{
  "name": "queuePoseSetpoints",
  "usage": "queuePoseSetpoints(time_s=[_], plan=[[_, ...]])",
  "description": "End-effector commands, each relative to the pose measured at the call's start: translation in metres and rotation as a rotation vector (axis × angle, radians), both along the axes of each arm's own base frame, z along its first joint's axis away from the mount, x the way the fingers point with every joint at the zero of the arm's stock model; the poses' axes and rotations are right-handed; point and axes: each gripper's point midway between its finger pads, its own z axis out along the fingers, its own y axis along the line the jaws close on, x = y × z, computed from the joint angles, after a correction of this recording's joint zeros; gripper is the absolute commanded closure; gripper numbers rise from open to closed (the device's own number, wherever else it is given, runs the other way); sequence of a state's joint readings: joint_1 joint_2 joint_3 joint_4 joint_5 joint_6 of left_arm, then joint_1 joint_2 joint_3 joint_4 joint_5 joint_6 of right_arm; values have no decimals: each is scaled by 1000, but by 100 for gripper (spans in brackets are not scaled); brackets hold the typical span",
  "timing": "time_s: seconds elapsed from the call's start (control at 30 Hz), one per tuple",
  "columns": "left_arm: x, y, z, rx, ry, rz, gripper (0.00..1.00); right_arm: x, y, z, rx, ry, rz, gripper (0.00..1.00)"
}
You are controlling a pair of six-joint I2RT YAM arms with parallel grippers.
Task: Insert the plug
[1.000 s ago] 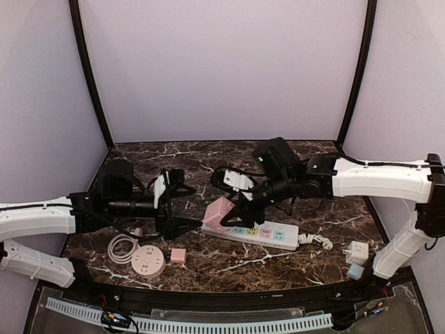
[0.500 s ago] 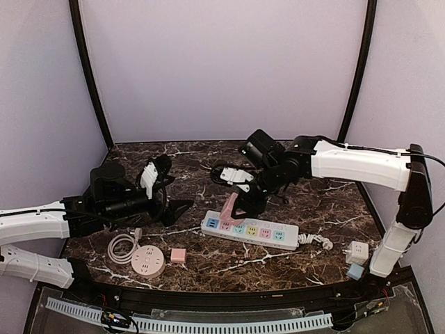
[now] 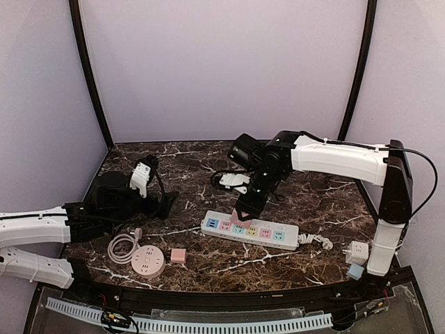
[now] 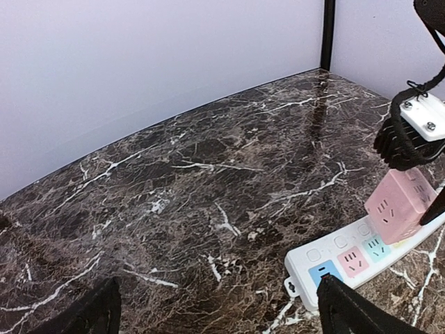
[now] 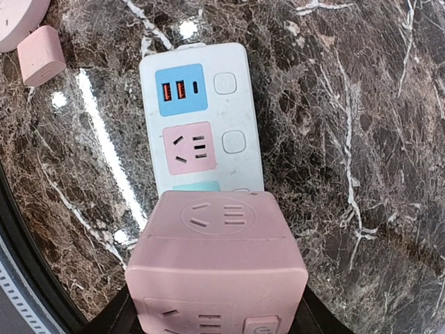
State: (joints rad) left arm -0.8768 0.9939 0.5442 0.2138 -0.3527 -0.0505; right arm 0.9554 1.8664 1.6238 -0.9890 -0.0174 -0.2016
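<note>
One dark table (image 3: 208,161), glossy with white veins like polished marble, carries everything. Over the last second the right arm (image 3: 341,161) has lifted its elbow and swung in from a low reach, while the left arm (image 3: 35,226) has pulled back toward its own side. The left gripper (image 4: 215,321) is spread wide with nothing in it. That retreat leaves the job to the right arm alone. The power strip (image 3: 254,233) is a long white bar of smooth plastic with rounded corners. It lies flat near the middle of the table, with a row of pastel socket faces and a small round button beside each. The plug (image 5: 215,257) is a matte pink cube with softened edges and socket slots moulded into its faces. It was beside the strip's left end a second ago and now sits tilted over the second or third socket from that end, hiding part of the teal face. The right gripper (image 3: 245,209) is clamped on it from both sides. Its lower edge looks to be at the strip, but whether the pins have gone in cannot be told, so the insertion is judged close and unfinished. Near the left arm lie a round pink socket (image 3: 147,261), a coiled white cable (image 3: 122,247) and a small pink block (image 3: 179,255), all well apart from the strip.
</note>
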Motion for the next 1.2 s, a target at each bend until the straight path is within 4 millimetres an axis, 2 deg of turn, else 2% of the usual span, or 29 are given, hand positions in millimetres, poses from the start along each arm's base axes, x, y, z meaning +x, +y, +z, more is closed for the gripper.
queuePoseSetpoints(time_s=[0.0,0.33,0.9,1.17], plan=[[9,26,-1,-2,-31,134,1,7,-5,6,-36,-17,-31,88],[26,61,-19,-12,6,269,1,10,-1,1,-64,-14,-43,89],[24,62,-22,-38,29,246,1,4,7,-9,-94,7,-33,89],[23,61,-22,-39,30,239,1,-6,12,-15,-105,34,-10,89]])
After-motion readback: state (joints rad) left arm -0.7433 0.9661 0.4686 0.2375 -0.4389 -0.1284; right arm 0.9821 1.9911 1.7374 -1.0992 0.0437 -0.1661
